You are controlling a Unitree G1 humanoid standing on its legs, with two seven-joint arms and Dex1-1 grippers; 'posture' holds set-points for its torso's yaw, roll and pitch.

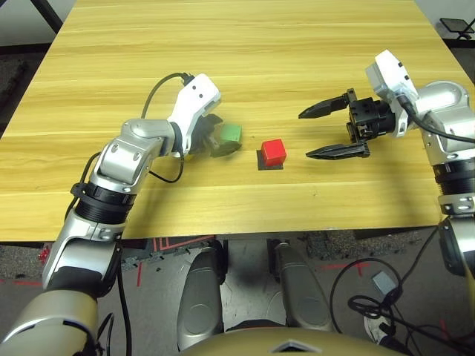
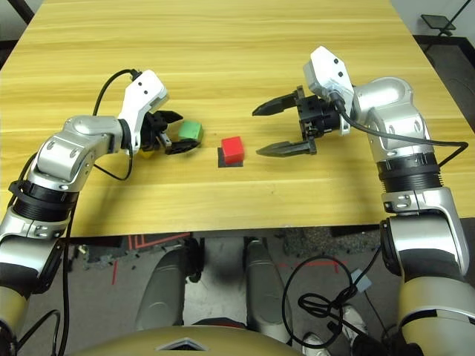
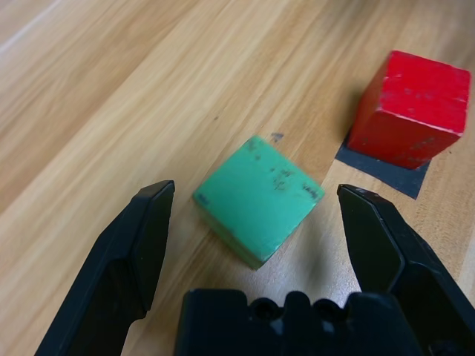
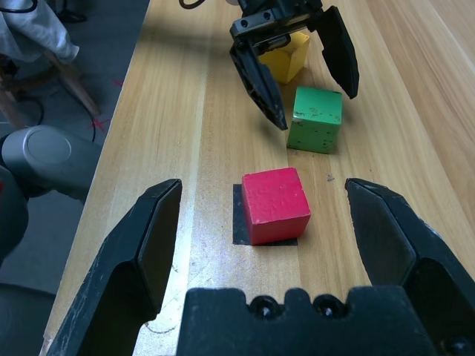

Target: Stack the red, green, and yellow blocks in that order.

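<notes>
Here, both grippers' tapered black fingers are spread; the left gripper (image 3: 252, 245) brackets the scuffed matte green cube (image 3: 258, 199).

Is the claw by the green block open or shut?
Open. The left end effector has its black fingers spread either side of the small matte green cube, not touching.

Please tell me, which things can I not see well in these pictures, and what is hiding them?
- Yellow block: in the right wrist view the left gripper covers much of it; in the eye views the left arm hides most of it.
- Black patch: the red block on it covers most of it.
- Green block: in the left eye view the left gripper hides its near side.
</notes>
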